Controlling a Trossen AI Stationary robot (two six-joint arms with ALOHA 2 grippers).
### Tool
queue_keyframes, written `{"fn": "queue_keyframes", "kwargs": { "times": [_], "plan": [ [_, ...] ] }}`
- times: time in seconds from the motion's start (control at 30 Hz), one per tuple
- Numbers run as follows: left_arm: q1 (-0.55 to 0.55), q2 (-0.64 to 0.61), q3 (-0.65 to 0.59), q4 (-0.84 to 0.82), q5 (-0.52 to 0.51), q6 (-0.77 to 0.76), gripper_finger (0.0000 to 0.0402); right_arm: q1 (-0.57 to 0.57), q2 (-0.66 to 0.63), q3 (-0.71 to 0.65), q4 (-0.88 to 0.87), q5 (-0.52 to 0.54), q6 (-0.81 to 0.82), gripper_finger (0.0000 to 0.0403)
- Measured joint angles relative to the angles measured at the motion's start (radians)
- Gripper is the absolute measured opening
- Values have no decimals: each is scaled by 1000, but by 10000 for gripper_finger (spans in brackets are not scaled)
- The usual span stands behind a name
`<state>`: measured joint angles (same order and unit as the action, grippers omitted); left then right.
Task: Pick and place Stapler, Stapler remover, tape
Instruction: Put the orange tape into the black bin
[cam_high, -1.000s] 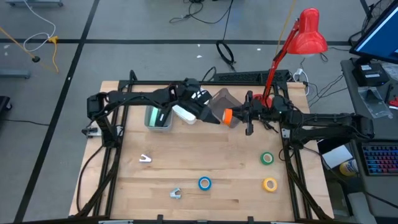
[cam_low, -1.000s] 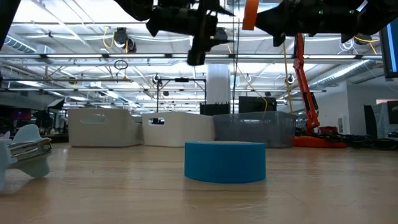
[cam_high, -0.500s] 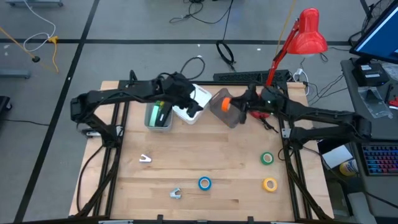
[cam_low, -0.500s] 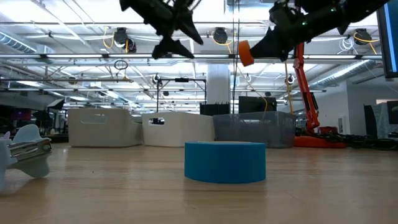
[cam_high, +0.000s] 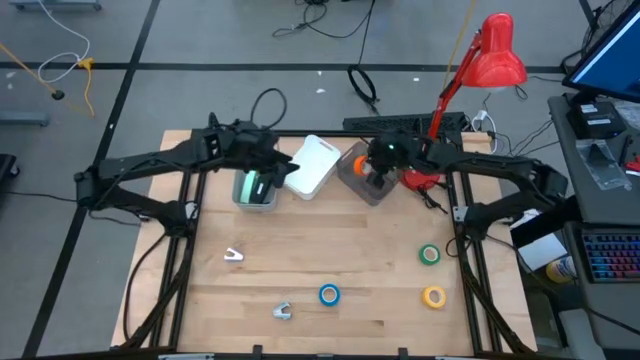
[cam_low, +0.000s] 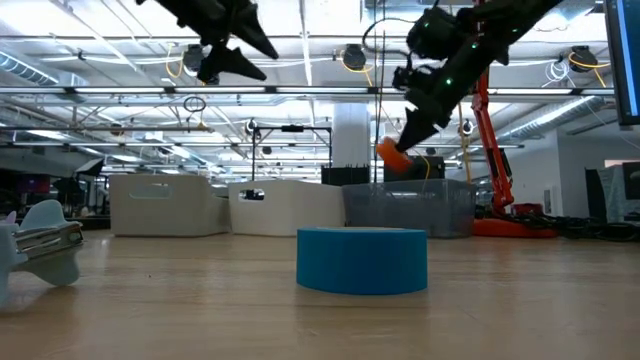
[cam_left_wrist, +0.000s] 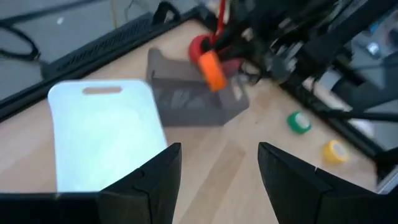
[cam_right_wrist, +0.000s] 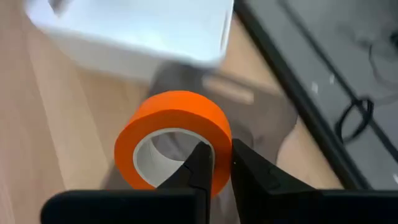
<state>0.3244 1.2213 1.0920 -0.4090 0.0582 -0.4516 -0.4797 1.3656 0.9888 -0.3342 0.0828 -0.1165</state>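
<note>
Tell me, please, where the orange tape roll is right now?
The orange tape roll is clamped in the right gripper, held just above the grey bin at the table's far side, right of the white bin in the high view.

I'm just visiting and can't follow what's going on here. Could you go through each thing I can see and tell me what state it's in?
Right end effector: shut on the orange tape, above the grey bin.
Orange tape: held, off the table.
Left end effector: open, empty, raised.
Grey bin: open-topped.
White bin: open-topped.
Blue tape: lying flat.
Green tape: lying flat.
Yellow tape: lying flat.
Table: holds the loose rolls.
</note>
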Motion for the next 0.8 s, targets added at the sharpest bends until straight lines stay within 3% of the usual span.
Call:
{"fn": "queue_keyframes", "kwargs": {
  "times": [0.33, 0.6, 0.8],
  "plan": [
    [-19, -164, -228, 199, -4, -59, 214, -75, 118, 69, -239, -1, -65, 31],
    [-26, -173, -253, 203, -6, -56, 214, -84, 122, 69, -315, 2, -116, 33],
    [-26, -172, -253, 203, -7, -28, 214, -84, 126, 69, -348, 72, -162, 36]
  ]
}}
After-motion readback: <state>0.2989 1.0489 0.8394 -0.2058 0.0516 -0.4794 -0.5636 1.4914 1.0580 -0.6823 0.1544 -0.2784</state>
